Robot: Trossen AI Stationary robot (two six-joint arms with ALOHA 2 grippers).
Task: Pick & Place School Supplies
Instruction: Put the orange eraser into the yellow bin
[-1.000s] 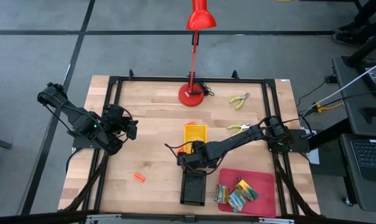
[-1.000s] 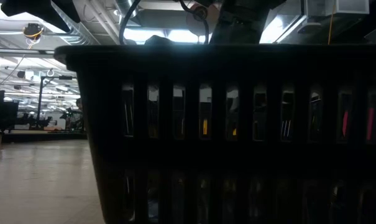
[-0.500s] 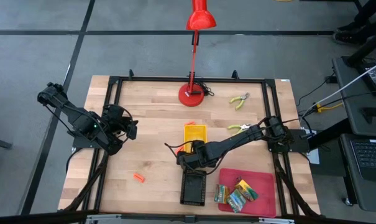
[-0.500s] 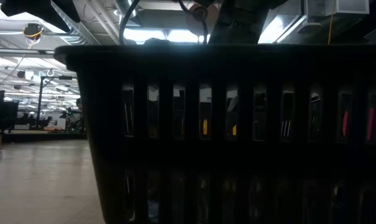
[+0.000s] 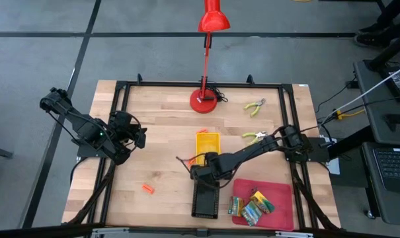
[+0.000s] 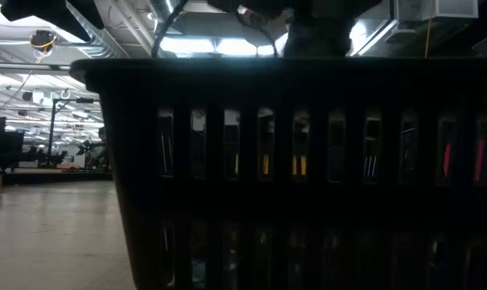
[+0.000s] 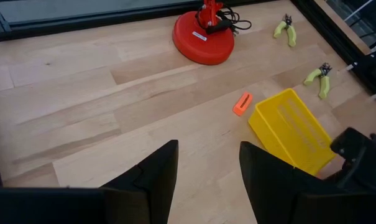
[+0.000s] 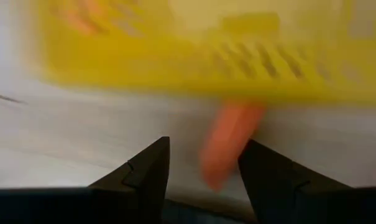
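Note:
My right gripper [image 5: 200,173] reaches in low from the table's right side, between the yellow tray [image 5: 208,144] and the black tray [image 5: 205,198]. It is open. In the right wrist view a short orange stick [image 8: 228,143] lies on the wood against the yellow tray's wall [image 8: 194,68], between the open fingers and clear of both. My left gripper [image 5: 139,135] waits open over the table's left part [image 7: 206,168]. Another orange stick [image 5: 201,129] lies beyond the yellow tray, and a third [image 5: 147,189] lies near the left front. Two pliers [image 5: 255,106] [image 5: 252,137] lie on the wood.
A red tray [image 5: 279,192] at the near right holds yellow-green printed boxes [image 5: 254,206]. The red lamp's base [image 5: 203,100] stands at the far middle. In the low view the black tray's slotted wall [image 6: 291,161] fills most of the picture. Bare wood lies between the two arms.
My right gripper has shifted a little toward the table's near edge, along the yellow tray's near end. In the low view its dark shape above the black tray's rim has moved sideways. The left arm and the loose items stay where they were.

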